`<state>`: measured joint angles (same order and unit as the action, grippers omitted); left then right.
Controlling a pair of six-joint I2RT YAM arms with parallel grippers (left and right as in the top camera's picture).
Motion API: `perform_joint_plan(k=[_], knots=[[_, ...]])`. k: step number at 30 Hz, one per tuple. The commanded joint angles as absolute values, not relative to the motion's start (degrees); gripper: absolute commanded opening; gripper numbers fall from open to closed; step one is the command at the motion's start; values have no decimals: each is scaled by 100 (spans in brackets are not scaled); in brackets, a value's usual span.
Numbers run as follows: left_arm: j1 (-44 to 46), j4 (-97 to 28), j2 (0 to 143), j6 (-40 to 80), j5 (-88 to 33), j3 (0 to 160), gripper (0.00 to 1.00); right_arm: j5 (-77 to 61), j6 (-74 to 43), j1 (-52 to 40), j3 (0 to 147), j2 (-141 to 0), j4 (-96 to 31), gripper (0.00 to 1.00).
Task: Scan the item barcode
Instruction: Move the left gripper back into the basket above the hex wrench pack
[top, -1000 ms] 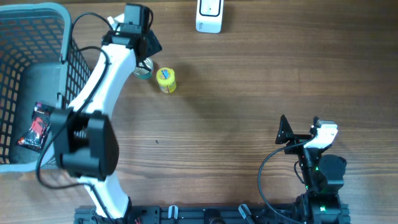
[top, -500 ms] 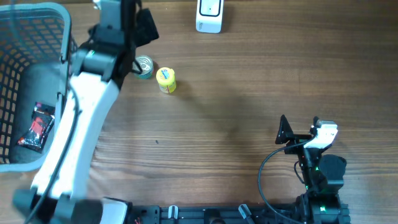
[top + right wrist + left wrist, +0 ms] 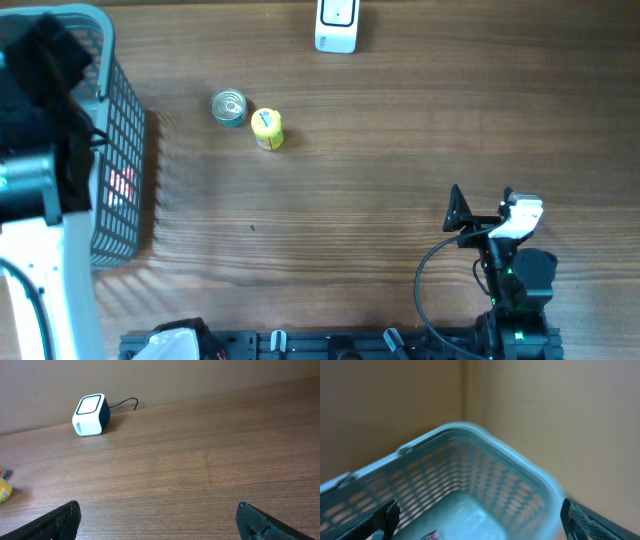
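Observation:
The white barcode scanner stands at the table's far edge; in the right wrist view the scanner is far ahead to the left. A small tin can and a yellow container stand side by side on the table. My left gripper hangs open above the light blue basket, where a reddish packet shows blurred on the bottom. My right gripper is open over bare wood at the front right, nothing between its fingers.
The blue mesh basket fills the left edge of the table, and my left arm covers most of it from above. The scanner's cable runs back toward the wall.
My left arm has swung away from the can and yellow container, going left and up over the basket. The right arm has not moved.

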<state>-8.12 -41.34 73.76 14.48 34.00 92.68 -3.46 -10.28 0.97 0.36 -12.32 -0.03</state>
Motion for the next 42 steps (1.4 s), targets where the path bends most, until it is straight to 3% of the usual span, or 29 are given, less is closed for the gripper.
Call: perform_joint_plan(k=[1,7,15,20,28,42], knots=[[-1682,-4567,8058,2147,2875,9301,100,-443,-1070,126,30,-1256,14,100],[-2309,-4606,8862,1511,2202,9301,100,-443,-1070,126,30,-1256,14,100],[-2851,-4362,9174,1455,2182,9301,100,-440,-1068,126,30,-1256,14,100],[-3107,-4117,9174,-427,353,9301,100,-440,-1066,126,30,-1256,14,100],[-3146,-3183,9172,-1184,235,9301,100,-438,-1061,126,30,-1328,12,100],[-3037,-3371,8086,-1114,-644,9024,100,-351,-1048,126,30,-1592,38,100]])
